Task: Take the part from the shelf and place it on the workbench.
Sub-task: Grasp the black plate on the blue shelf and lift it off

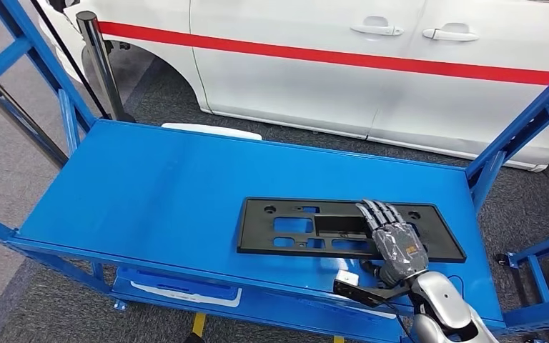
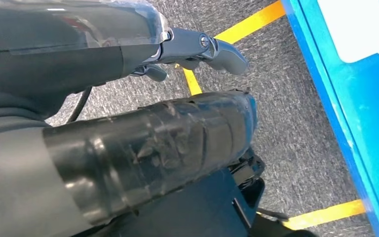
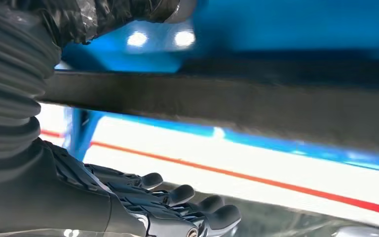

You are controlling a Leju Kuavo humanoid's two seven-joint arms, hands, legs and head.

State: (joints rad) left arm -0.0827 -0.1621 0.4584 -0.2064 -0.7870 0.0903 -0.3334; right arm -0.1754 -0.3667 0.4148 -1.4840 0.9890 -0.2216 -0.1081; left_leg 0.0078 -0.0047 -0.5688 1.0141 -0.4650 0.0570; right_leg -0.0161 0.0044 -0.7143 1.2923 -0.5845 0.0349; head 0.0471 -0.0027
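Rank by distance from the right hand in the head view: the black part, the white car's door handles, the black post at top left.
1. black part: lying on the blue shelf, under the right hand.
2. door handles: on the white car beyond the shelf.
3. black post: far corner, top left.

Three cameras: one high and forward, two at the wrists.

Head view: from above, angled down onto the blue shelf (image 1: 150, 193), with the white car (image 1: 372, 64) across 12 o'clock and the right hand (image 1: 394, 239) entering near 5 o'clock, over the black part (image 1: 293, 227). Left wrist view: very close behind the left hand (image 2: 197, 49), aimed at grey floor (image 2: 296, 123), shelf edge (image 2: 345, 98) toward 3 o'clock. Right wrist view: close, low along the right hand (image 3: 177, 207), part edge (image 3: 227, 106) blurred across the middle. Shared between head and right wrist views: part, shelf, car.
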